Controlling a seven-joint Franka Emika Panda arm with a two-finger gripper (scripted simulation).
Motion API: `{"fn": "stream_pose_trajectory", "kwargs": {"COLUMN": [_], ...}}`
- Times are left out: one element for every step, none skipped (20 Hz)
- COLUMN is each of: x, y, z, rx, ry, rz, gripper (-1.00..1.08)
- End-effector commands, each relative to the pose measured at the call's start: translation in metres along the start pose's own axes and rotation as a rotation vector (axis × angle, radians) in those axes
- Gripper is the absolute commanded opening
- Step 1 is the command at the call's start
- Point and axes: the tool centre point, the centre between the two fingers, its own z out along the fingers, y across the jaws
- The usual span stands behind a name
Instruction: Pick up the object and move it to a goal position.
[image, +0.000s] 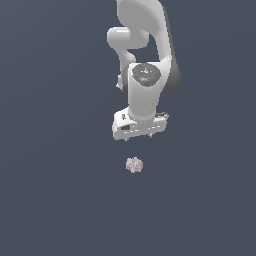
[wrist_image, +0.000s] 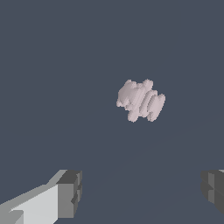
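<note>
The object (image: 134, 165) is a tiny pale pink-grey lumpy ball lying on the dark grey floor, just in front of the white arm in the exterior view. In the wrist view the object (wrist_image: 140, 100) shows ahead of the fingers and apart from them. My gripper (image: 139, 138) hangs above and slightly behind the ball, pointing down. Its two fingertips (wrist_image: 70, 194) stand wide apart with nothing between them, so the gripper (wrist_image: 140, 192) is open.
A flat, uniform dark grey surface (image: 60, 200) fills the scene on all sides. The white arm (image: 145, 60) rises behind the gripper toward the top of the exterior view. No other objects show.
</note>
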Motion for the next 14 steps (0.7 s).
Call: {"fn": "stream_pose_trajectory", "kwargs": {"x": [0.003, 0.004, 0.006, 0.007, 0.009, 0.011, 0.012, 0.014, 0.016, 0.017, 0.019, 0.020, 0.022, 0.024], "y": [0.001, 0.002, 0.002, 0.003, 0.003, 0.004, 0.005, 0.005, 0.006, 0.007, 0.007, 0.008, 0.008, 0.009], "z": [0.003, 0.004, 0.006, 0.007, 0.009, 0.010, 0.012, 0.014, 0.015, 0.017, 0.019, 0.020, 0.022, 0.024], "rx": [-0.002, -0.003, -0.004, -0.005, -0.006, -0.007, -0.008, -0.009, -0.009, -0.010, -0.011, -0.012, -0.013, -0.013], "ry": [0.001, 0.001, 0.001, 0.002, 0.002, 0.002, 0.003, 0.003, 0.004, 0.004, 0.005, 0.005, 0.005, 0.006], "rz": [-0.050, -0.073, -0.098, -0.124, -0.151, -0.179, -0.207, -0.235, -0.263, -0.290, -0.318, -0.346, -0.374, -0.402], "gripper": [1.00, 1.00, 1.00, 1.00, 1.00, 1.00, 1.00, 1.00, 1.00, 1.00, 1.00, 1.00, 1.00, 1.00]}}
